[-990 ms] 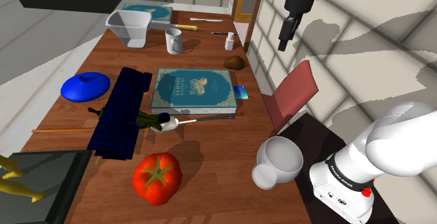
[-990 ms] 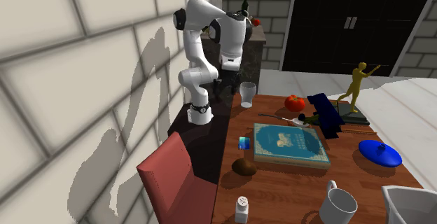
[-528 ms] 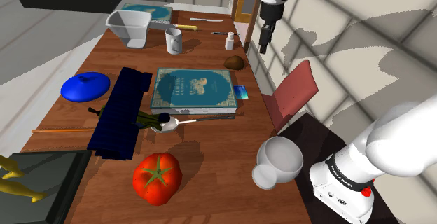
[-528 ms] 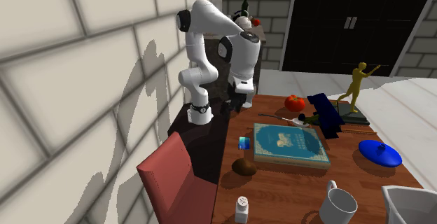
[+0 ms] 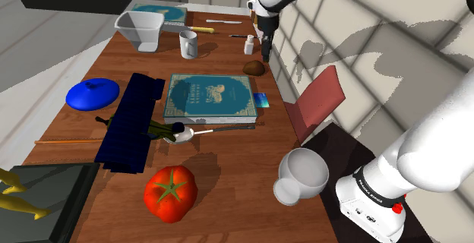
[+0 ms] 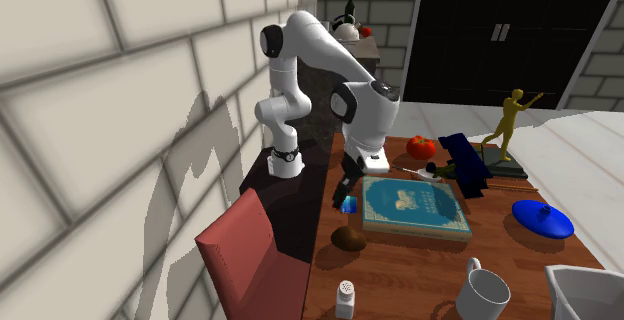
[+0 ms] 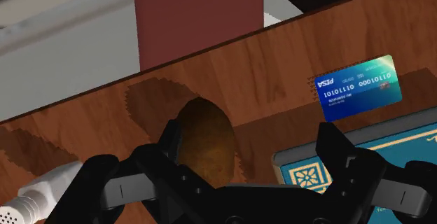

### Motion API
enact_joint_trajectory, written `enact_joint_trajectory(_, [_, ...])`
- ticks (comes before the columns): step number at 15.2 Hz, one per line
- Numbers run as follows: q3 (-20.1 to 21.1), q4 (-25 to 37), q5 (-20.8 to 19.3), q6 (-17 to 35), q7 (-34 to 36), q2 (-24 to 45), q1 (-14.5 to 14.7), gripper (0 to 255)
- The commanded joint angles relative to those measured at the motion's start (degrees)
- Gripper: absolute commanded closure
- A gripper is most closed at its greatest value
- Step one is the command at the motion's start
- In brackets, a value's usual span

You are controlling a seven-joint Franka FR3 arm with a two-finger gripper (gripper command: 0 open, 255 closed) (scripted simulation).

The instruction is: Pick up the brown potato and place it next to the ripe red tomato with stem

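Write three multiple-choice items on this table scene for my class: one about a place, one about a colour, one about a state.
1. Where is the potato?
A) on the table, near the edge by the red chair
B) on the chair's seat
C) lifted in the air by the gripper

2. What colour is the card?
A) yellow
B) blue
C) green

3. How is the gripper?
A) shut on the potato
B) shut on the card
C) open, holding nothing

Key:
1 A: the potato rests on the wood close to the chair's side of the table.
2 B: the card's face is blue in the wrist view.
3 C: the fingers stand apart in the wrist view and clasp nothing.
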Motion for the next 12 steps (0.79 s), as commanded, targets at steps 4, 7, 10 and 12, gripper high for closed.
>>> enact_joint_trajectory(4, [0.57, 9.79, -3.03, 0.58, -3.36, 11.80, 0.99, 0])
enact_joint_trajectory(7, [0.79, 16.13, -4.73, 0.17, -5.34, 18.49, 1.76, 0])
enact_joint_trajectory(10, [0.61, 14.43, -4.95, 2.29, -5.16, 18.87, 1.50, 0])
enact_joint_trajectory(12, [0.50, 13.37, -5.11, 3.67, -5.04, 19.19, 1.32, 0])
